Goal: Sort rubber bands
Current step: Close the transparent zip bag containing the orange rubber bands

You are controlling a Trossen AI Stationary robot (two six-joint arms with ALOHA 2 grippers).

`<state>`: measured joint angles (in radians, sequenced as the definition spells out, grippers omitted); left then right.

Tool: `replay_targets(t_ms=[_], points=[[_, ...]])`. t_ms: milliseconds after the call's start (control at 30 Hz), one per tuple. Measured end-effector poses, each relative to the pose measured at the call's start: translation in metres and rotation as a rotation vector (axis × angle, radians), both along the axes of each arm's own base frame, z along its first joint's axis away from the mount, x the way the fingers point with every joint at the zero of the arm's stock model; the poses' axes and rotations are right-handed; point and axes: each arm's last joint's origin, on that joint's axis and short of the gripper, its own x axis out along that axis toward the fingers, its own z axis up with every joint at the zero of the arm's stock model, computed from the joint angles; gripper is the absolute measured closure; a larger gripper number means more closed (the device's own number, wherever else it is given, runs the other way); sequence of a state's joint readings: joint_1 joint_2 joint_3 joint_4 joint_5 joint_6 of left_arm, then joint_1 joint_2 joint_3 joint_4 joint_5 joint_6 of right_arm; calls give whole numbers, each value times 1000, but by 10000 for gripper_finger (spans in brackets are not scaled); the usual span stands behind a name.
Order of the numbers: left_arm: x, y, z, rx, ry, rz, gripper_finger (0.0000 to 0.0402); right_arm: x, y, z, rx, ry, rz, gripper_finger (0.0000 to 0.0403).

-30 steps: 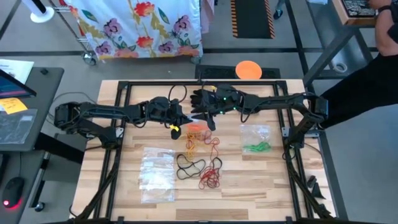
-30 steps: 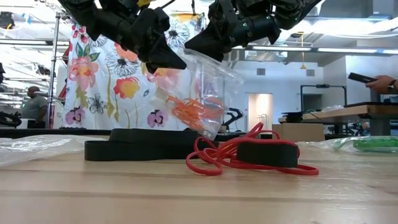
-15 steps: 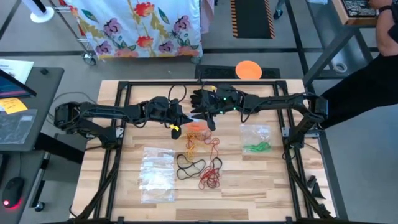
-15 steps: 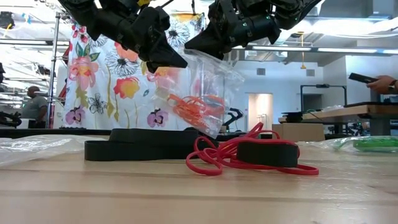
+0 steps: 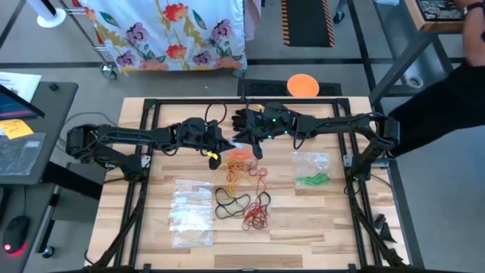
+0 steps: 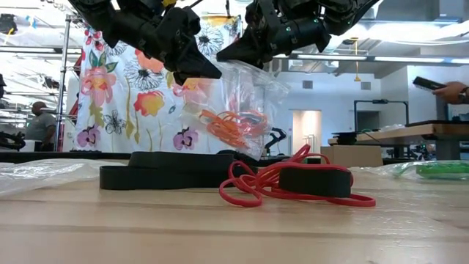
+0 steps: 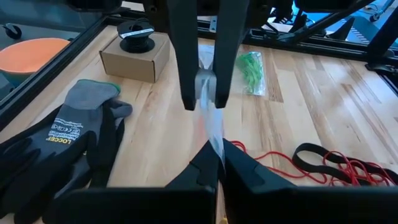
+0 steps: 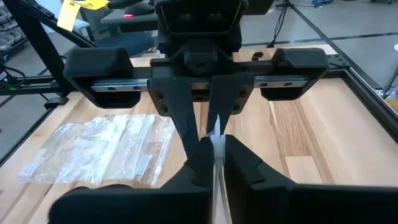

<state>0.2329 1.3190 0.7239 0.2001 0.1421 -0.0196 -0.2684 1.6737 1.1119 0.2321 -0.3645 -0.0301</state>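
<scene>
Holding a clear plastic bag point(image 6: 242, 103) up off the table point(image 5: 318, 220) between them, both arms meet over the middle near the far edge. The left gripper point(image 5: 224, 144) is pressed together on one top edge of the bag, and the right gripper point(image 5: 244, 141) is pinching the other edge right beside it, so the bag hangs between the two. From each wrist camera you can see that arm's own fingers clamped on the thin plastic, with the other arm's fingers facing them.

Inside the hanging bag sits a bunch of orange rubber bands point(image 6: 233, 125). The rest of the rubber bands are loose on the wood: yellowish ones point(image 5: 233, 177) just below the bag, black loops point(image 5: 232, 203) nearer the front, and a tangle of red ones point(image 5: 258, 214) beside those. In the low view the red loops point(image 6: 264, 187) lie draped around a thick black band point(image 6: 315, 180).

Another bag with green bands point(image 5: 311, 179) lies flat on the right side of the table, and a see-through bag point(image 5: 192, 212) lies on the left.

Only readable writing I can spot: a black and grey glove point(image 7: 56, 140) lies by the far edge, printed "LOCCEF" in white, with smaller text under it I can't make out. A small cardboard box point(image 7: 134, 55) with a black spool on top sits near it.
</scene>
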Motion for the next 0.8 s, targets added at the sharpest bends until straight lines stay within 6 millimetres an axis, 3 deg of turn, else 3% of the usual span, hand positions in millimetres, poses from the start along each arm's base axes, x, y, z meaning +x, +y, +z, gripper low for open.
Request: replay_targets(t_ms=[167, 500, 800], points=[[0, 0, 0, -26, -2, 10, 387, 0, 0, -1, 4, 12, 0, 386], [0, 0, 0, -134, -7, 30, 293, -3, -1, -6, 15, 68, -2, 388], [1, 1, 4, -89, -47, 36, 279, -3, 0, -8, 16, 84, 0, 387]])
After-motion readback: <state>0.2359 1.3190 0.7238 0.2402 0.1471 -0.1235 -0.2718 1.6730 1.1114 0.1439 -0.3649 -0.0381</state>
